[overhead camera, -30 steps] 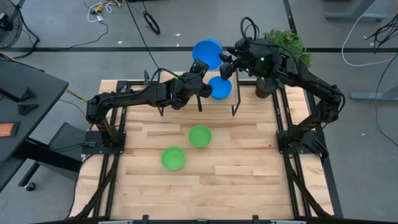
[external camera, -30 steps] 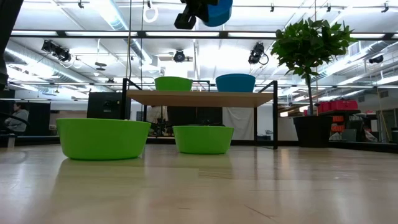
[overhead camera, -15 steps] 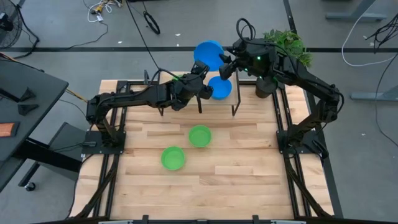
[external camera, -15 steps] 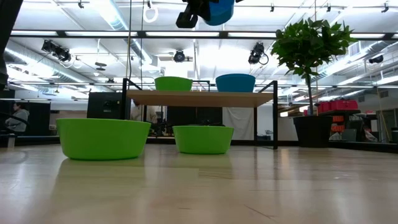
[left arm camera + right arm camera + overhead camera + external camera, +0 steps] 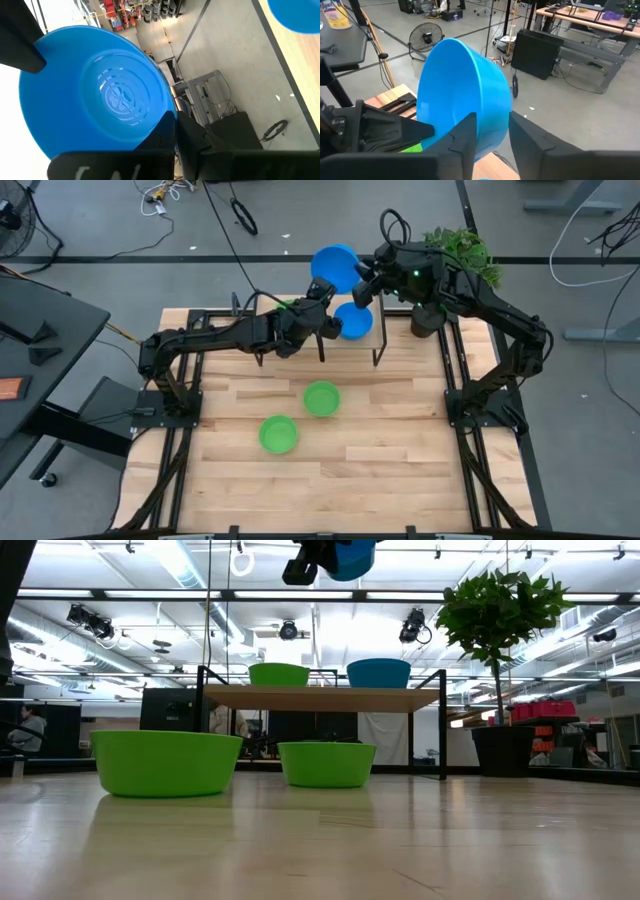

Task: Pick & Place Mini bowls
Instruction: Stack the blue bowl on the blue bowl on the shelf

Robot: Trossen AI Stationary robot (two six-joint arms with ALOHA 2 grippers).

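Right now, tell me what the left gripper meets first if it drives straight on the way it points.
Most likely the raised blue bowl, which fills the left wrist view just ahead of the left gripper. The right gripper holds it by the rim. Exact depth is unclear.

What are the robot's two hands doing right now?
Left gripper: at the raised blue bowl; grip cannot be told.
Right gripper: closed, holding the blue bowl.

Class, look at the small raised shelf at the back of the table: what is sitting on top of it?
On the shelf sit one green bowl and one blue bowl. Their insides are hidden behind their walls.
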